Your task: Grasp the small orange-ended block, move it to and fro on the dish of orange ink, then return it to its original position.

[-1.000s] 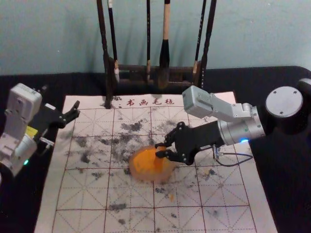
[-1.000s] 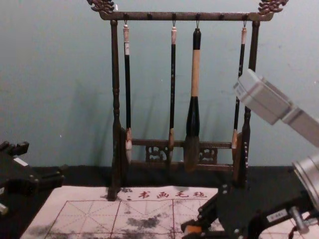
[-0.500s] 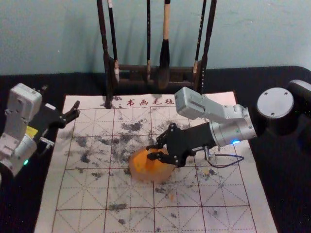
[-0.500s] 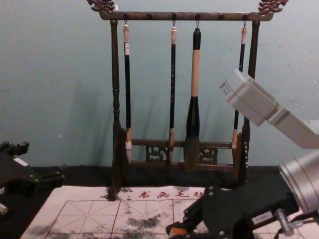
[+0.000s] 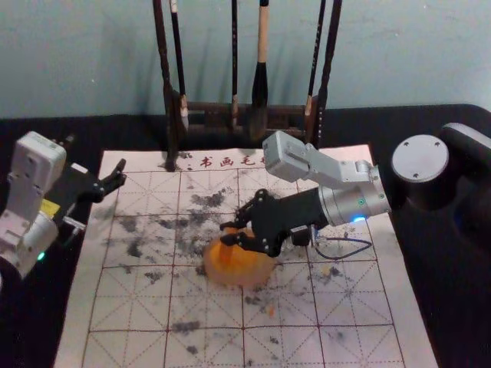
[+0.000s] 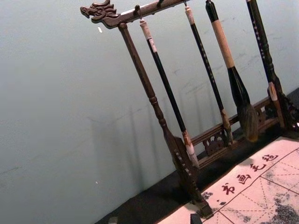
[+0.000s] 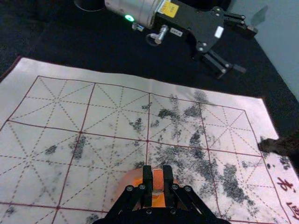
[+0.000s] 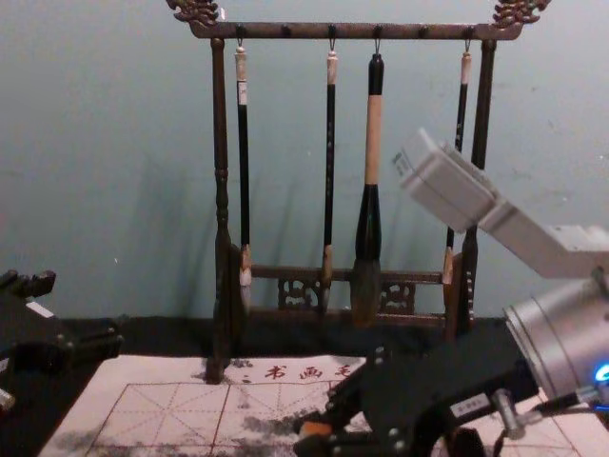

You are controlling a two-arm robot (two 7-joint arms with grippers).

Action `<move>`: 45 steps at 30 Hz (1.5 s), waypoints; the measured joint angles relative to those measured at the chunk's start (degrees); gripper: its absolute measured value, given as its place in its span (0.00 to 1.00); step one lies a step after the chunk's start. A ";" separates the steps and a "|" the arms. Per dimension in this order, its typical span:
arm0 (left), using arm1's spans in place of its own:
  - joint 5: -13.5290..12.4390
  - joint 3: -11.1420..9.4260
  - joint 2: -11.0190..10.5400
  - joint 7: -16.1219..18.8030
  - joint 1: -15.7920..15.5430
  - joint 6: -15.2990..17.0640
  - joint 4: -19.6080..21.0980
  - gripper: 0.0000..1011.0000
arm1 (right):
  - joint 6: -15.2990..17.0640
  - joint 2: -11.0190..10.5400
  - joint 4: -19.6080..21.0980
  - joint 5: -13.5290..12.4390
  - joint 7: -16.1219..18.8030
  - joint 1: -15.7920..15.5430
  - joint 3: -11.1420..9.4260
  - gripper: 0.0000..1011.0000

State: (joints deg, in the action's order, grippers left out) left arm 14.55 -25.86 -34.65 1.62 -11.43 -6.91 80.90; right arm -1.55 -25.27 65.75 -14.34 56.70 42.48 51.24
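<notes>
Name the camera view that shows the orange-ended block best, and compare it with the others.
The right wrist view: the block is close up, pinched in the right gripper. The head view shows it smaller, from above, over the dish; the chest view shows its orange part at the gripper's tips.

Head view looks down, chest view forward, sharing the rack [image 8: 304, 31].

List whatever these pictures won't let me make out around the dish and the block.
- Contact between block and ink: orange blends with orange in the head view.
- Part of the dish: covered by the right gripper in the right wrist view.
- Brush rack's top: cut off by the head view's upper edge.
</notes>
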 joint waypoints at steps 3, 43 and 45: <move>0.00 0.00 0.00 0.00 0.00 0.00 0.00 0.99 | 0.00 0.64 -0.93 0.14 -0.53 0.34 -0.11 0.13; 0.00 0.00 0.00 0.00 0.00 0.00 0.00 0.99 | 0.60 -0.14 -1.62 1.52 -2.08 0.17 -1.79 0.13; 0.00 0.00 0.00 0.00 0.00 0.00 0.00 0.99 | 0.57 -0.28 -1.39 1.48 -2.07 0.13 -1.98 0.13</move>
State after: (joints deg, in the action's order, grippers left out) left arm 14.55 -25.86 -34.65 1.62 -11.43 -6.91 80.90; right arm -0.98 -25.56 64.35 -12.86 54.63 42.61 49.26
